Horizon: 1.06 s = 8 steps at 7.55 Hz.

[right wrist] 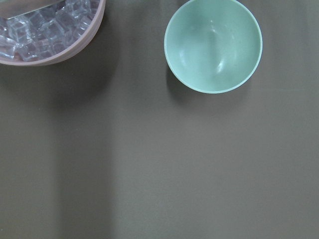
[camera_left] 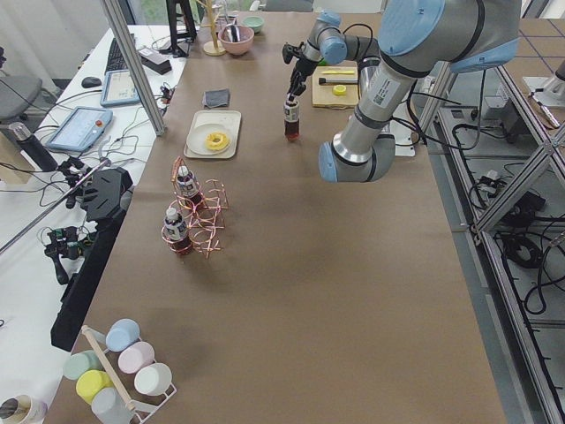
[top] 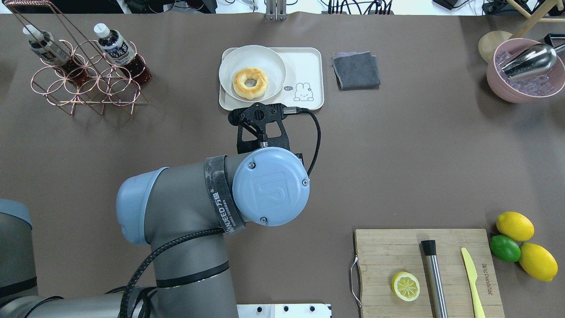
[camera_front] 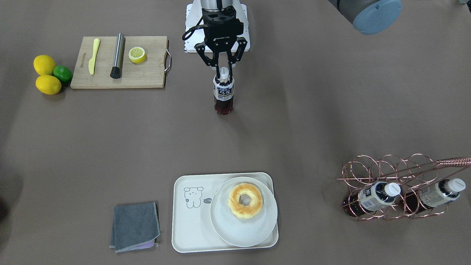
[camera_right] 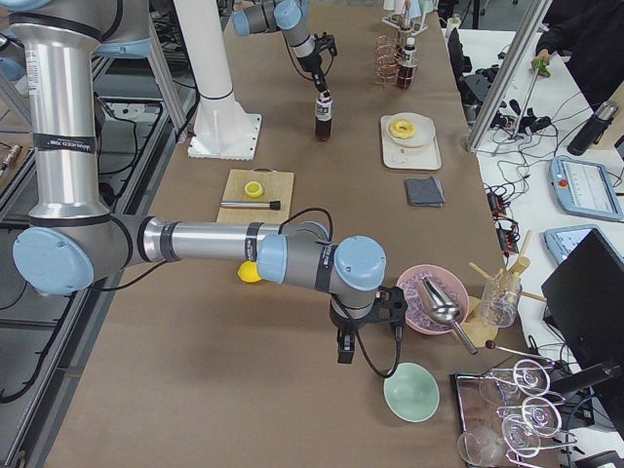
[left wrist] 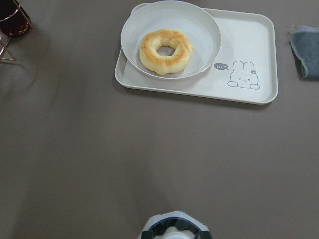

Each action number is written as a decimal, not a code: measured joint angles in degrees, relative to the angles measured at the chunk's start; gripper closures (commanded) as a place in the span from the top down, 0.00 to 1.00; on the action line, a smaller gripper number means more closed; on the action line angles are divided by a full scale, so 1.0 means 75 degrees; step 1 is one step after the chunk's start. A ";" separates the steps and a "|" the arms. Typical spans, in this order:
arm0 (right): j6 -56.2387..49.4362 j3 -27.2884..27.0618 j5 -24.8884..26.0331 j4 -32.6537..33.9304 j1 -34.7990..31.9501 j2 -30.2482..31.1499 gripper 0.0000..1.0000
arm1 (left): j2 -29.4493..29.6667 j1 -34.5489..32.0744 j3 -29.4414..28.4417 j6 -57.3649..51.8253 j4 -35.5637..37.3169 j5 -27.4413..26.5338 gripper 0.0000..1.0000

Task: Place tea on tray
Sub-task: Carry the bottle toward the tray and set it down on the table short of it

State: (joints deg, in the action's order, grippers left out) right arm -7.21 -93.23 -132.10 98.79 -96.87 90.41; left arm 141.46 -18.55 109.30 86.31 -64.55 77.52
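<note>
Black metal fingers at the left gripper [camera_front: 223,70], drawn in on the tea [camera_front: 223,96] and pinching it just under the white screw cap [camera_front: 224,76]. Holds it upright at the robot's side of the table [camera_front: 312,121], well apart from the tray [camera_front: 187,235] at the far edge; cannot tell whether lifted or standing on its base.

Probably heavy for its size, and sloshing inside, with thin clear plastic likely to dent under a hard squeeze. Likely slippery too at the glossy white-and-dark-blue label [camera_front: 223,90]. Best taken at the stiff neck, as now, or lower round the body for less swing. Needs setting down gently and square, being tall, narrow and easy to tip.

Then the tray: cream-white, matte, rounded at the corners, raised at the rim, marked with a line-drawn animal [camera_front: 193,197]. Bare only on that side; otherwise filled by a round white plate [camera_front: 239,232] bearing a golden ring of pastry [camera_front: 245,200].

Further off, a copper wire rack [camera_front: 454,162] cradling two similar bottles [camera_front: 375,197].

As for the right gripper [camera_right: 343,349], far from all this: cannot tell whether spread or pressed together.
</note>
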 measured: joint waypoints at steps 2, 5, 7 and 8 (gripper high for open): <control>0.0022 -0.0003 -0.0001 0.0000 -0.0007 -0.0007 1.00 | -0.0033 0.0000 -0.0014 -0.0005 0.0000 -0.0020 0.97; 0.0056 0.0006 0.0000 0.0000 -0.0010 -0.0071 1.00 | -0.0030 0.0009 -0.0025 -0.0059 -0.0004 -0.0241 0.97; 0.0068 0.0023 0.0000 -0.0005 -0.0009 -0.0121 1.00 | -0.0027 -0.0043 0.0467 -0.0731 0.0027 -0.0219 0.97; 0.0070 0.0027 0.0000 -0.0004 -0.0009 -0.0130 1.00 | -0.0111 -0.0165 0.0789 -0.1156 0.0030 -0.0148 0.97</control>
State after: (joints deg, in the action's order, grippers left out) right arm -6.69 -93.02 -132.10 98.76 -96.94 89.43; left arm 140.63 -19.79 115.22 77.64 -64.33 76.41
